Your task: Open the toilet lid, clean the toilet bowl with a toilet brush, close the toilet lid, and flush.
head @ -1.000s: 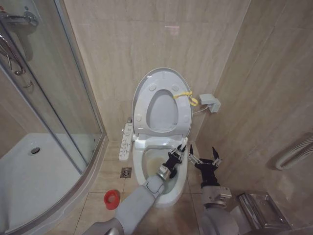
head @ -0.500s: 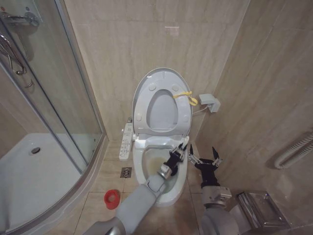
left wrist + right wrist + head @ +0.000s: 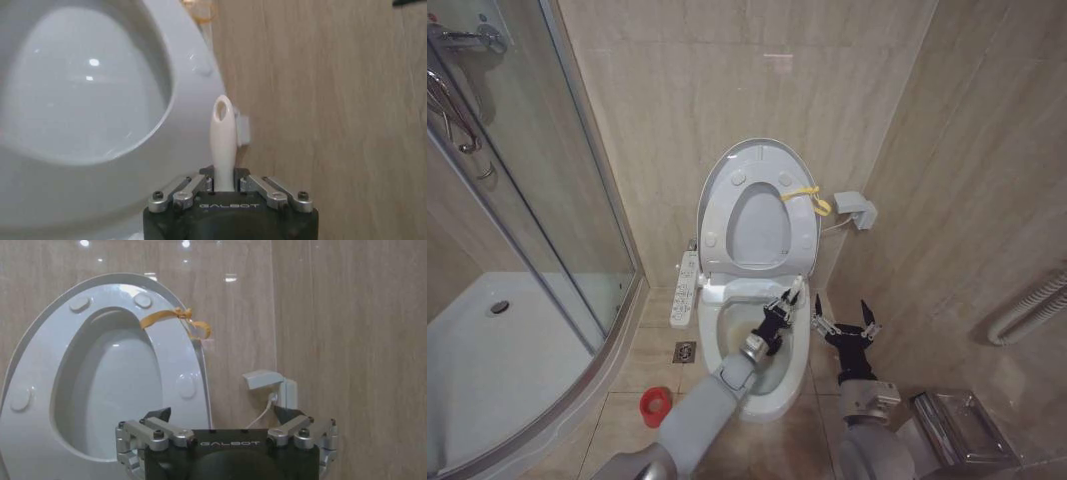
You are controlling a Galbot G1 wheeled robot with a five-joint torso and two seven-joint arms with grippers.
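The toilet lid (image 3: pixel 757 205) stands raised against the wall together with the ring seat, its yellow strap (image 3: pixel 807 197) at the right rim. Below it the toilet bowl (image 3: pixel 715 340) is uncovered. My left gripper (image 3: pixel 777 312) hangs over the right back part of the bowl, shut on the toilet brush's thin white handle (image 3: pixel 223 145); the handle end (image 3: pixel 798 286) sticks up and the bristle head is hidden below. In the left wrist view the gripper (image 3: pixel 225 187) clamps the handle. My right gripper (image 3: pixel 845 325) waits open beside the bowl's right side, its open fingers (image 3: pixel 153 432) facing the lid (image 3: pixel 100 370).
A red cup holder (image 3: pixel 656 406) sits on the floor left of the toilet. The white control panel (image 3: pixel 686 290) runs along the bowl's left side. A glass shower enclosure (image 3: pixel 527 250) fills the left. A wall box with cable (image 3: pixel 855 210) and a metal holder (image 3: pixel 957 430) are at right.
My left gripper has shifted a little to the left and toward the back of the bowl with the brush handle in it. The right arm has not moved.
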